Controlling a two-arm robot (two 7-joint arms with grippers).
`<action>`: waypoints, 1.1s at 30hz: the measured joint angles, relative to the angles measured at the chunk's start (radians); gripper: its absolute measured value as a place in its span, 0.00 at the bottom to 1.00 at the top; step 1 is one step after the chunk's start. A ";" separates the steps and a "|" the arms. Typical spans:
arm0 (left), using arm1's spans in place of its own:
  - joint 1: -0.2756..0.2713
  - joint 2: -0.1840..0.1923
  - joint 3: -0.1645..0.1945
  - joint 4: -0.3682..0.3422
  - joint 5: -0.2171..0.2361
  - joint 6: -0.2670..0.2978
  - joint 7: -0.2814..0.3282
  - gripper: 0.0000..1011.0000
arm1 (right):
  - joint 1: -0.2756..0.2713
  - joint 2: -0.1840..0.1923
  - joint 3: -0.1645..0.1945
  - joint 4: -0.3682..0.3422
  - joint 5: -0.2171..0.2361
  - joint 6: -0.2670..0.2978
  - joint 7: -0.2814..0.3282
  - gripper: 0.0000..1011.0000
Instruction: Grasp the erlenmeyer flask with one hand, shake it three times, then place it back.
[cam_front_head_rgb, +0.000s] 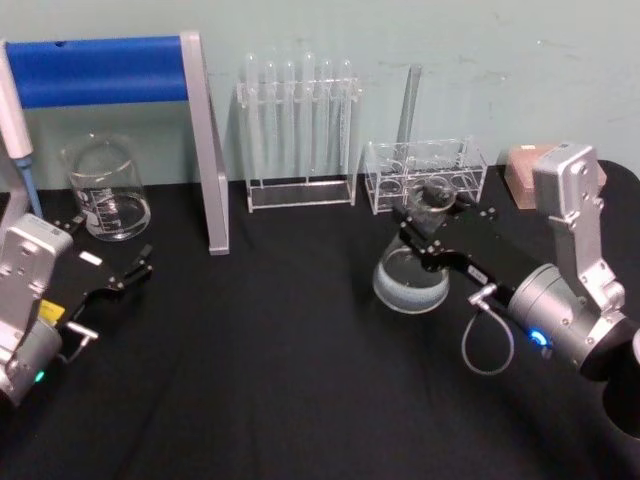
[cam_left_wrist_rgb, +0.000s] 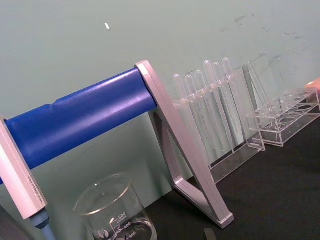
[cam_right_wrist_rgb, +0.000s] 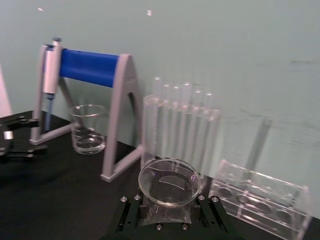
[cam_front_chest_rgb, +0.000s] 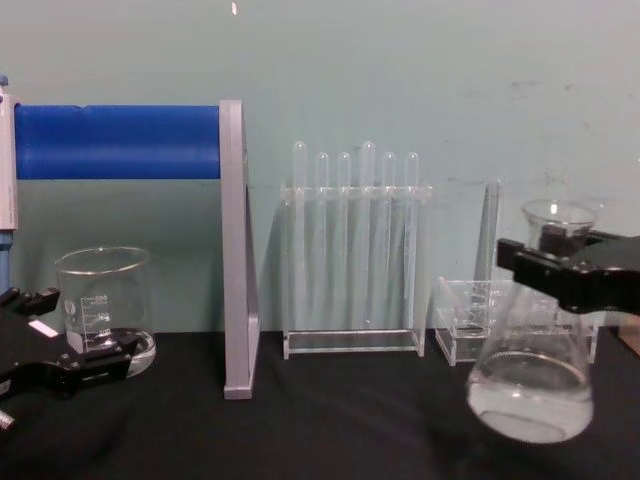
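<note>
The erlenmeyer flask (cam_front_head_rgb: 410, 281) is clear glass with a little liquid in its wide base. It hangs tilted just above the black table, right of centre. My right gripper (cam_front_head_rgb: 437, 214) is shut on its neck below the flared rim. In the chest view the flask (cam_front_chest_rgb: 530, 392) leans, with the right gripper (cam_front_chest_rgb: 560, 266) clamped around the neck. From the right wrist view I look down on the flask rim (cam_right_wrist_rgb: 169, 180), and black fingers (cam_right_wrist_rgb: 131, 212) flank it. My left gripper (cam_front_head_rgb: 105, 252) rests open and holds nothing, low at the table's left, in front of a beaker.
A glass beaker (cam_front_head_rgb: 107, 190) stands at the back left beside a pipette (cam_front_head_rgb: 15, 120) hung on a blue-barred stand (cam_front_head_rgb: 205, 150). A tall test tube rack (cam_front_head_rgb: 300, 135) and a low clear rack (cam_front_head_rgb: 425, 175) line the back wall. A tan box (cam_front_head_rgb: 524, 172) sits far right.
</note>
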 joint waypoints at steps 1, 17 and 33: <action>0.000 0.000 0.000 0.000 0.000 0.000 0.000 0.99 | -0.001 0.001 -0.003 -0.002 0.001 0.000 0.003 0.44; 0.000 0.000 0.000 0.000 0.000 0.000 0.000 0.99 | -0.006 0.016 -0.048 -0.024 0.020 -0.001 0.021 0.44; 0.000 0.000 0.000 0.000 0.000 0.000 0.000 0.99 | -0.009 0.017 -0.072 0.014 0.020 -0.034 0.026 0.44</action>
